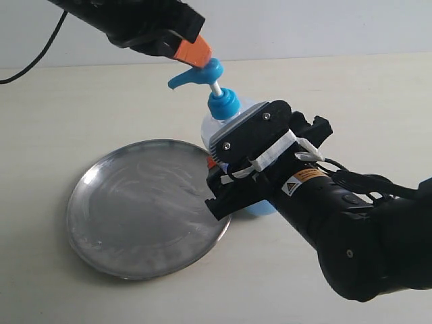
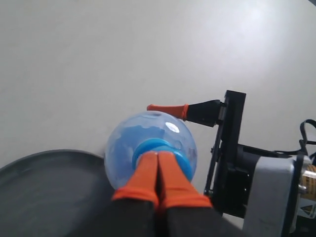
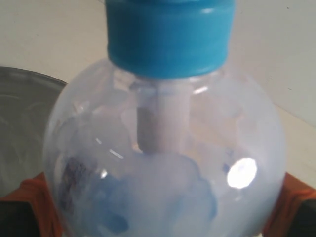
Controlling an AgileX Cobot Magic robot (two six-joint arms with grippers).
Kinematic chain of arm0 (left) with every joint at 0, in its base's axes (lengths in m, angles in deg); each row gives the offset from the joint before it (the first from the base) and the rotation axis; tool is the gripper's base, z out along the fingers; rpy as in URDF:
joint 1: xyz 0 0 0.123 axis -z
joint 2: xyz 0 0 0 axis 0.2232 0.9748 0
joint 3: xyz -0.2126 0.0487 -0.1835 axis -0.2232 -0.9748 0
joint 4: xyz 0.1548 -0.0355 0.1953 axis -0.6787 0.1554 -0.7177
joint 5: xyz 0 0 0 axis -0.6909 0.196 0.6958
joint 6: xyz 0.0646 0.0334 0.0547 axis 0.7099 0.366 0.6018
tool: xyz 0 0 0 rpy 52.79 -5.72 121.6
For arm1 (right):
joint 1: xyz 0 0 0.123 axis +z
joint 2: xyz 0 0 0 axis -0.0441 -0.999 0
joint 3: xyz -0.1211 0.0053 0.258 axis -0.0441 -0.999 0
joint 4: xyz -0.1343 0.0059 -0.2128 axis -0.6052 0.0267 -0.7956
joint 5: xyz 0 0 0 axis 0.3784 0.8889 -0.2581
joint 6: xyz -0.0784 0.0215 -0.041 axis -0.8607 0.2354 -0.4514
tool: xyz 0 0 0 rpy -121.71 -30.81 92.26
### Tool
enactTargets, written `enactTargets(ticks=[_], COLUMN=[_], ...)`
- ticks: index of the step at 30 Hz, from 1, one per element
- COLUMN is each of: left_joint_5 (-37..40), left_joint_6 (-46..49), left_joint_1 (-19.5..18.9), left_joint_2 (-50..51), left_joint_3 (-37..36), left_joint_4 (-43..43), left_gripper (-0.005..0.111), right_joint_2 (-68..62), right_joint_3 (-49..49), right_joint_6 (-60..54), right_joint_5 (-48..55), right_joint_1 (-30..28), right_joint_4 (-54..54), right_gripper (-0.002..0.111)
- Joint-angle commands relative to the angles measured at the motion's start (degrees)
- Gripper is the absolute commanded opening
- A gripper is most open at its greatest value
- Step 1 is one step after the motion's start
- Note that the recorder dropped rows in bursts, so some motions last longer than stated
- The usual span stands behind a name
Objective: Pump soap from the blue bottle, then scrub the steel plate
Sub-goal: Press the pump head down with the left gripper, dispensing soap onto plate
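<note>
The blue bottle (image 1: pixel 223 106) is held tilted above the table, at the right rim of the steel plate (image 1: pixel 135 209). My right gripper (image 1: pixel 229 182) is shut on the bottle's round body, an orange pad (image 3: pixel 30 200) on either side. Pale blue soap (image 3: pixel 163 192) shows inside the clear bottle (image 3: pixel 163 148). My left gripper (image 1: pixel 194 51) is shut with nothing between its fingers. Its orange fingertips (image 2: pixel 148 165) lie pressed together on top of the blue pump head (image 1: pixel 201 71), whose spout points over the plate. The plate's dull surface carries faint whitish streaks.
The pale table (image 1: pixel 351 88) stretches behind and beside the bottle. A black cable (image 1: pixel 34 64) hangs at the back left. My right arm's bulky black body (image 1: pixel 358 236) fills the front right corner.
</note>
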Motion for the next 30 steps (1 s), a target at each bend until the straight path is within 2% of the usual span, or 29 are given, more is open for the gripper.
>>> enactTargets(ticks=[1, 30], left_joint_5=[3.83, 4.98], left_joint_6=[-0.39, -0.38], left_joint_1=[0.29, 0.29], left_joint_2=[0.32, 1.79], left_joint_3=[-0.34, -0.34], left_joint_4=[0.33, 0.44], left_gripper=[0.000, 0.000], right_joint_2=[0.02, 0.02], right_joint_3=[0.25, 0.25], right_joint_6=[0.00, 0.10], right_joint_5=[1.84, 2.28], right_joint_1=[0.01, 0.01], right_joint_4=[-1.61, -5.25], right_gripper=[0.000, 0.000])
